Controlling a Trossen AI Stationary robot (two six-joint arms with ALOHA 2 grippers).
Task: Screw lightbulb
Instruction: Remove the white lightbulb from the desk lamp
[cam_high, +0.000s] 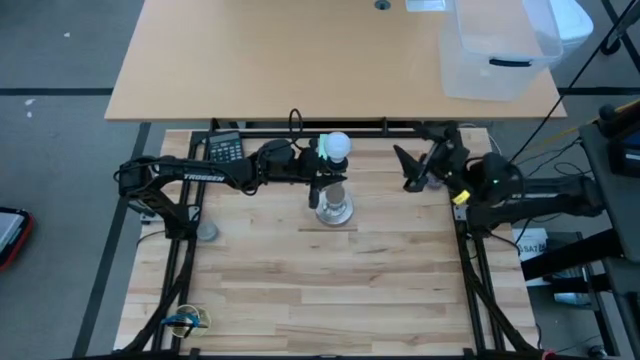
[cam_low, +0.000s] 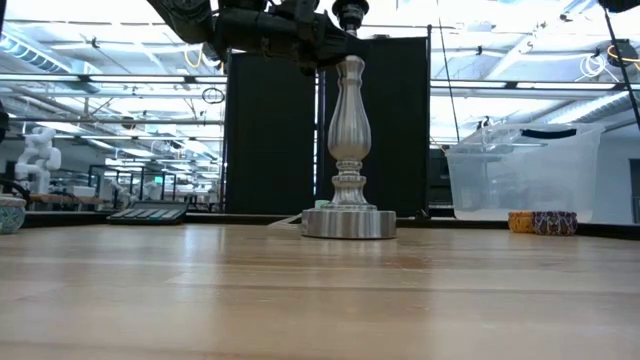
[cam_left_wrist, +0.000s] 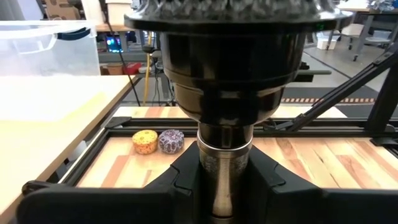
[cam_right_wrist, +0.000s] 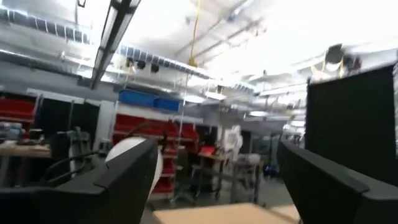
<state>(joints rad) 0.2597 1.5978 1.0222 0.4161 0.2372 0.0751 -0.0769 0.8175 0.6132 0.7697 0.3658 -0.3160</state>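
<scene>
From overhead I see the left arm stretched across the back of the desk (cam_high: 330, 290), its left gripper (cam_high: 322, 181) sitting at the top of the silver stand (cam_high: 334, 207). The lightbulb (cam_high: 336, 146) shows as a white globe just behind the stand's top, right at the gripper's tip. I cannot tell from above whether the bulb is held by the jaws or seated in the socket.

The left wrist camera looks down past the black socket (cam_left_wrist: 227, 74) and the stand's silver neck, with one dark finger on either side of the neck. The jaws are narrow and close around the stand's upper part; whether they actually press it I cannot say.

In the low view the stand (cam_low: 349, 150) is upright on its round base, and the left arm comes in from above to meet its top.

The right gripper (cam_high: 412, 166) moves high over the desk's back right part, well apart from the stand, jaws spread wide and holding nothing. Its own camera looks out between its fingers (cam_right_wrist: 124, 177) into the room.

A calculator (cam_high: 225, 149) lies near the back left corner. Two small patterned round things (cam_left_wrist: 158, 141) sit at the desk's edge, and a clear plastic bin (cam_high: 500, 50) stands on the table behind.
</scene>
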